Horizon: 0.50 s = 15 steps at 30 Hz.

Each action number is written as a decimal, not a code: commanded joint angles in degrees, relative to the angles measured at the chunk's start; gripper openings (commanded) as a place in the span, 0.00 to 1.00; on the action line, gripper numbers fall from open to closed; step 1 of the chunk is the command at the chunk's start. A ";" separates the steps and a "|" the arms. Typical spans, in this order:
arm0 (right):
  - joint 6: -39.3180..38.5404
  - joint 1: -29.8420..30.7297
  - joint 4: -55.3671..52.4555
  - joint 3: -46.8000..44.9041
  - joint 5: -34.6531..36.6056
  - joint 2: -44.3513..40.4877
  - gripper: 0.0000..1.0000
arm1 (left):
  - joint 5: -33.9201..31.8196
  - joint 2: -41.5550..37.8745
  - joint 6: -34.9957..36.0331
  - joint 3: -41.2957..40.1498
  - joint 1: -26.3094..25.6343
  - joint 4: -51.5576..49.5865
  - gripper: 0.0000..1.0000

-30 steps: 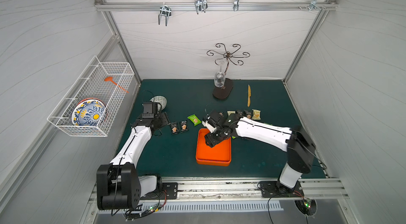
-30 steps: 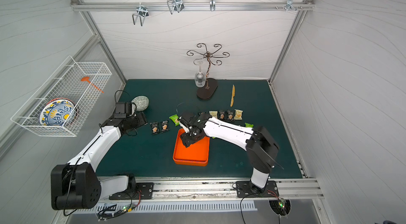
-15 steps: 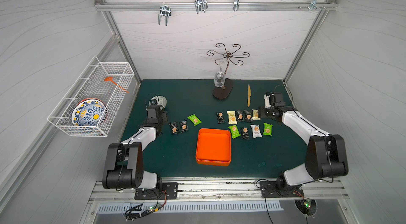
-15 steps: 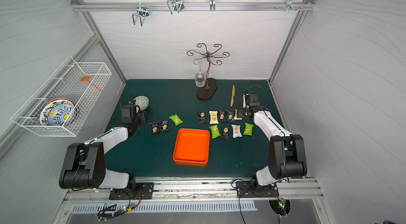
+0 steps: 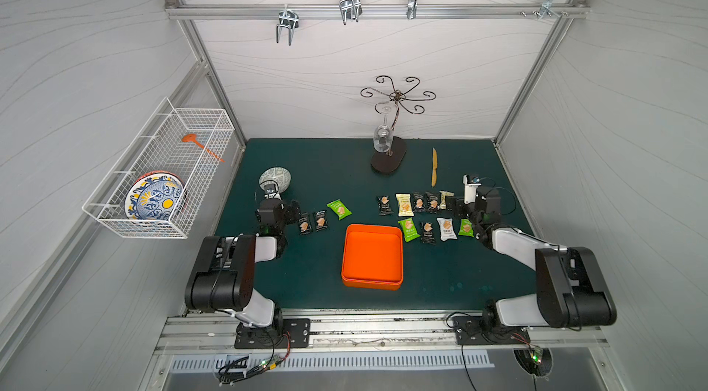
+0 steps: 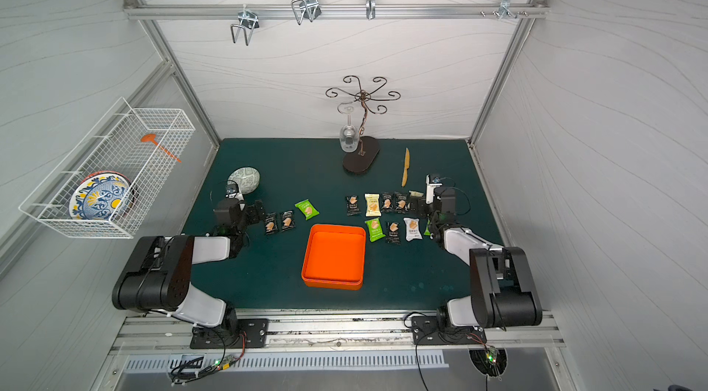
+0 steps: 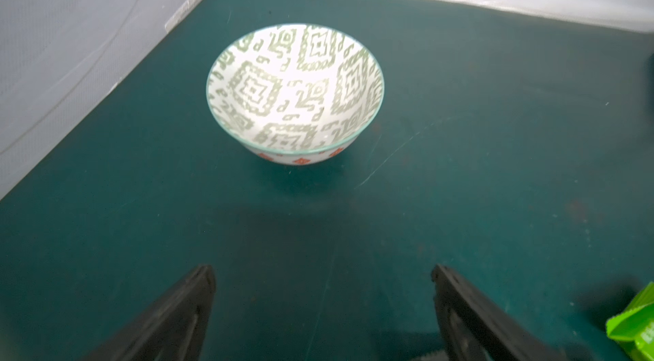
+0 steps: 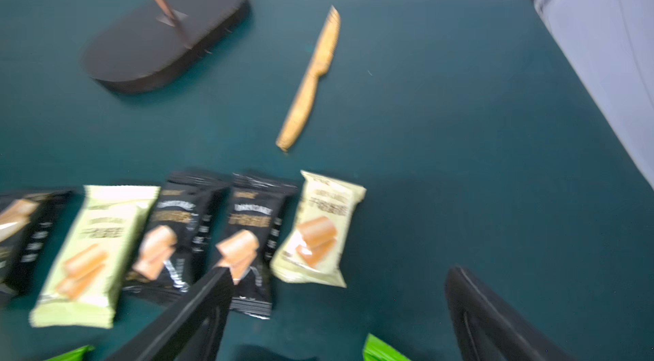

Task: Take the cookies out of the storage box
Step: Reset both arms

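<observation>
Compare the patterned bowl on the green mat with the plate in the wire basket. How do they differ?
The bowl stands upright on the mat; the plate lies face up in the basket. The bowl is deep, the plate shallow. The bowl bears grey-green geometric marks on white; the plate is blue and yellow. Both are round and patterned.

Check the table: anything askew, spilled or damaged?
Nothing looks spilled or damaged. The storage box sits flat and empty, and the cookies lie in rough rows on the mat. Only one green packet lies skewed, alone between the two groups. The bowl stands upright.
</observation>
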 commanded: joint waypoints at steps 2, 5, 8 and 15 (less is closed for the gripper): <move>-2.35 0.48 19.10 -5.05 -0.52 8.20 0.99 | 0.41 0.45 1.13 0.03 -0.63 7.67 1.00; -0.09 -2.23 15.49 -2.81 -3.62 9.25 0.99 | 0.37 0.16 1.09 0.03 -0.64 7.16 1.00; 0.04 -2.61 15.07 -2.46 -4.72 9.61 0.99 | 0.39 0.13 1.08 0.03 -0.64 7.02 1.00; 0.21 -3.11 15.70 -2.74 -5.71 9.55 0.99 | 0.43 0.14 1.09 0.11 -0.64 6.98 1.00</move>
